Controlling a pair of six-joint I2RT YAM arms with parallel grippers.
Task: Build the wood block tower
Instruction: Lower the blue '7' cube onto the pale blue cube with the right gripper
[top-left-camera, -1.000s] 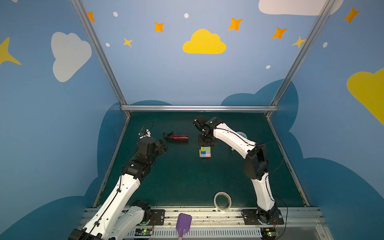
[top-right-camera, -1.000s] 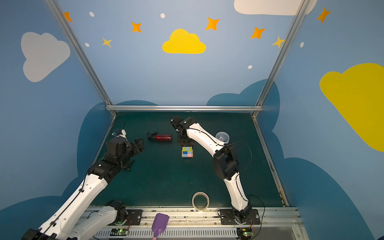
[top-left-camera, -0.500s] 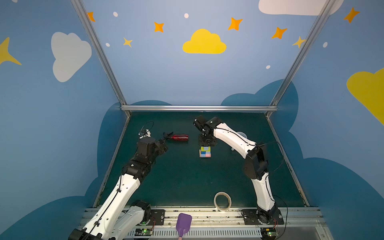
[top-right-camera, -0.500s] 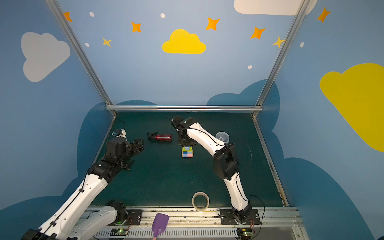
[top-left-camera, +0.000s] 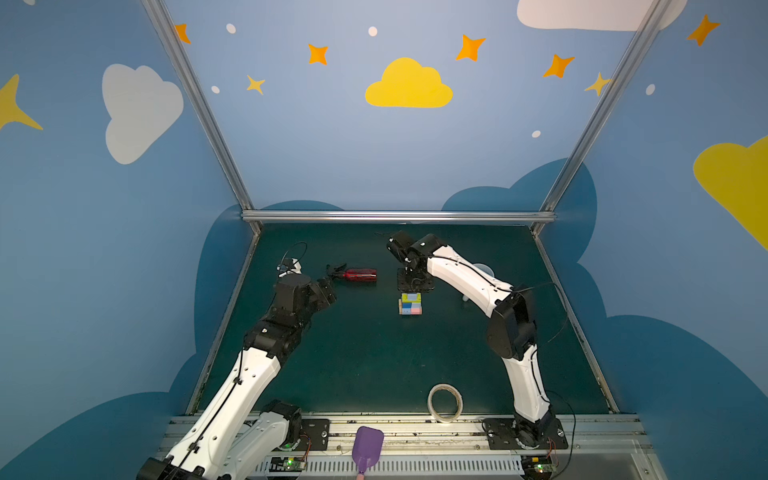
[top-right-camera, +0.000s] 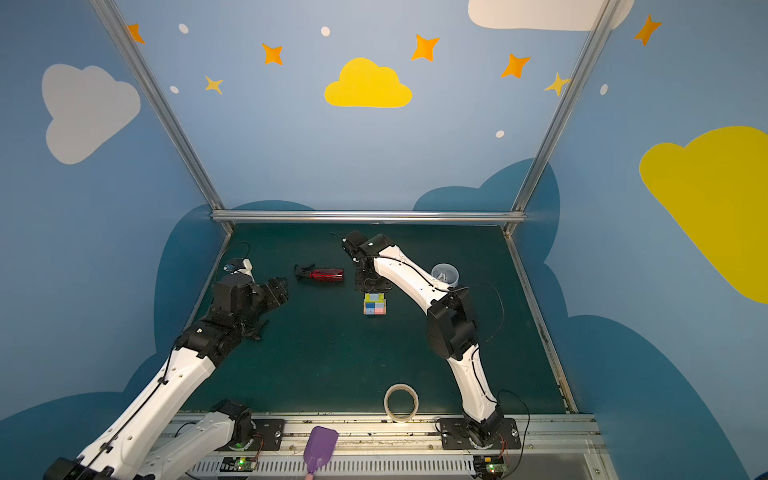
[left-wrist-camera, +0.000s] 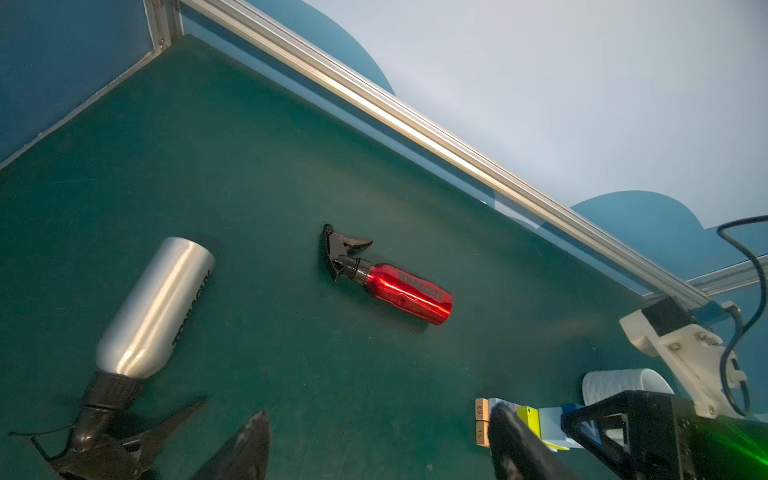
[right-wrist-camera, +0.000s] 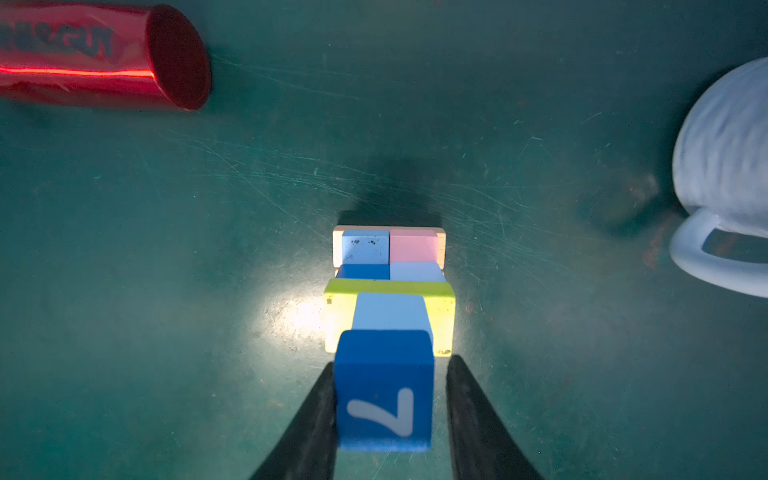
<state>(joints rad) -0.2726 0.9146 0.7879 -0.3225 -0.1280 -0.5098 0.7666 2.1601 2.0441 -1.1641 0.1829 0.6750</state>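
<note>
Setting: blue walls (top-left-camera: 316, 158) painted with clouds and stars close in a dark green tabletop (top-left-camera: 374, 365).
Tower, position: the wood block tower (top-left-camera: 410, 305) stands toward the back of the tabletop, near its middle. A red spray bottle (top-left-camera: 359, 275) lies to its left and a pale cup (top-right-camera: 445, 274) stands to its right.
Tower, appearance: bare-wood base. On it sit light-blue and pink squares side by side, then a dark and a pale blue one. A yellow-green flat block (right-wrist-camera: 442, 320) lies across these, topped by a light-blue block (right-wrist-camera: 390, 311).
Right gripper: the right gripper (right-wrist-camera: 391, 362) hangs just behind the tower in both top views. It is slightly open around a dark blue cube (right-wrist-camera: 384, 390) marked with a white "7", and its fingers (right-wrist-camera: 316, 419) flank the cube.
Left gripper: the left gripper (left-wrist-camera: 380, 413) is released, jaws spread wide and empty. It is well apart from the tower, near the red bottle's trigger end.
Right wrist view only: the cube and its numeral, which both top views hide beneath the gripper.
Left wrist view only: a silver bottle (left-wrist-camera: 153, 307) with a black spray head, lying on the tabletop, its silver body shown in neither top view. Small printed numbers also show on the tower's bare-wood ends.
Cup: upright; what lies inside cannot be made out.
Front edge: a tape roll (top-left-camera: 445, 402) lies flat, well apart from the tower.
</note>
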